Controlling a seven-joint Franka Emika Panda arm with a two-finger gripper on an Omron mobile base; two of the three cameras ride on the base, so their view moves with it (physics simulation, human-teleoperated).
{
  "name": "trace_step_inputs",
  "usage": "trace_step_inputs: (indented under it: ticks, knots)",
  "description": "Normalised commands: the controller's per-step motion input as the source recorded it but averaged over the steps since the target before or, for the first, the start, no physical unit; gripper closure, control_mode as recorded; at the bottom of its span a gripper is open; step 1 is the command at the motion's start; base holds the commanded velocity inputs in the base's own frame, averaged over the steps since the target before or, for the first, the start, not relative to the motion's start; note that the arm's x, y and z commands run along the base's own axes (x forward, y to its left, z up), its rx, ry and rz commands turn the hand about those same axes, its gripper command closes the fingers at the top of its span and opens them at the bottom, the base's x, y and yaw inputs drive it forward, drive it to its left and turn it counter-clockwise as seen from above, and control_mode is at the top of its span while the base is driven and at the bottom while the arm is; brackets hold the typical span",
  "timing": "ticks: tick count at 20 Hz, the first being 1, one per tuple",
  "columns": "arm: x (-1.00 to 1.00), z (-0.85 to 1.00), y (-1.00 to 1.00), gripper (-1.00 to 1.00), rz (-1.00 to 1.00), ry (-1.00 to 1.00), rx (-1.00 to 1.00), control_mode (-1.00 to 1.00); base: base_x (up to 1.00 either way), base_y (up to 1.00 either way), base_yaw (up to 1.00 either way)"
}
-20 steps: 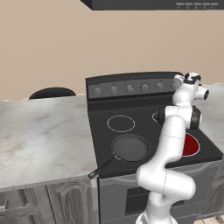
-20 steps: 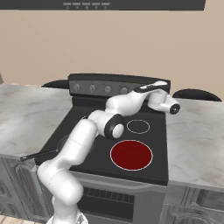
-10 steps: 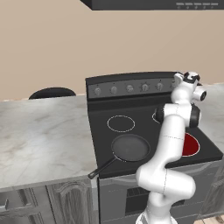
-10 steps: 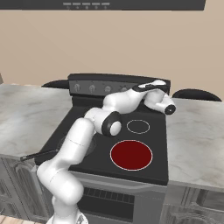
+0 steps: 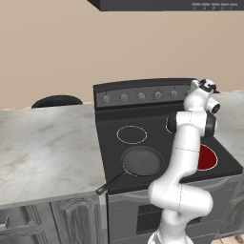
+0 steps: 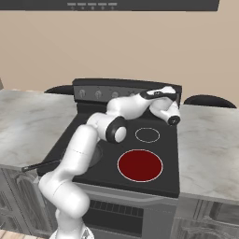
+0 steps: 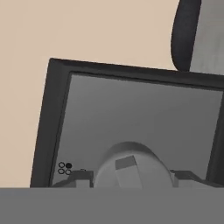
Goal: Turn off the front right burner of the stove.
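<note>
- Reaching up and forward, my gripper [image 6: 164, 96] is at the right end of the stove's [image 5: 143, 126] upright control panel [image 5: 143, 95].
- In the hand view a grey knob [image 7: 131, 168] sits directly ahead at the bottom, between my two finger tips [image 7: 72, 179]; they flank it closely on either side.
- Hand state: jaws wide open, one finger on each side of the knob.
- A small four-dot burner icon is printed on the panel just beside the knob; its legend is too small to read reliably.
- Front right burner [image 6: 140, 165]: solid red disc on the black cooktop, at the near right corner, well apart from my hand.
- Rear right zone [image 6: 147, 135]: thin white ring, just behind the red disc.
- Rear left zone [image 5: 131, 134]: white ring outline.
- Frying pan [image 5: 142, 160]: dark, round, resting on the front left zone, handle pointing out over the front left edge of the stove.
- Marble counter [image 5: 47, 147] flanks the stove on both sides.
</note>
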Motion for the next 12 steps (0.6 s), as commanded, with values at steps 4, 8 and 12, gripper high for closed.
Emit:
trace_step_inputs:
  ticks: [4, 8, 12]
  knots:
    - [0.00, 0.42, 0.08, 1.00, -0.12, -0.02, 0.23, -1.00, 0.00, 0.00, 0.00]
    - [0.00, 0.51, 0.00, 1.00, -0.11, 0.00, 0.26, -1.00, 0.00, 0.00, 0.00]
    - [0.00, 0.44, 0.00, 1.00, -0.09, -0.02, 0.28, -1.00, 0.00, 0.00, 0.00]
